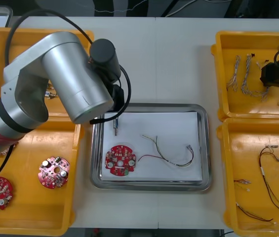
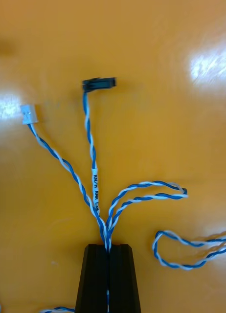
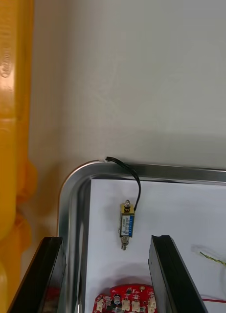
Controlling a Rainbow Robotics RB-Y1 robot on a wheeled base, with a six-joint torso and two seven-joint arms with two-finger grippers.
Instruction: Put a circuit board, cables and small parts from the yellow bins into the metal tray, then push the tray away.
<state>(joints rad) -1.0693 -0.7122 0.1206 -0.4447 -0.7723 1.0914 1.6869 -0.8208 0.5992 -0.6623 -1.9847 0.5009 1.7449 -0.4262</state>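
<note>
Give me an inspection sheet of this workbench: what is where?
Surface: light table, metal tray in the middle, white inside.
Job's things: tray holds a red circuit board and a small metal part; three more boards in a left yellow bin.
Clutter: nothing seen.
End effectors: left end effector open over the tray near the small metal part; right end effector shut on a twisted blue and white cable.
Cables: one cable in the tray; more in the right yellow bins.
Surroundings: dark area beyond the table.
</note>
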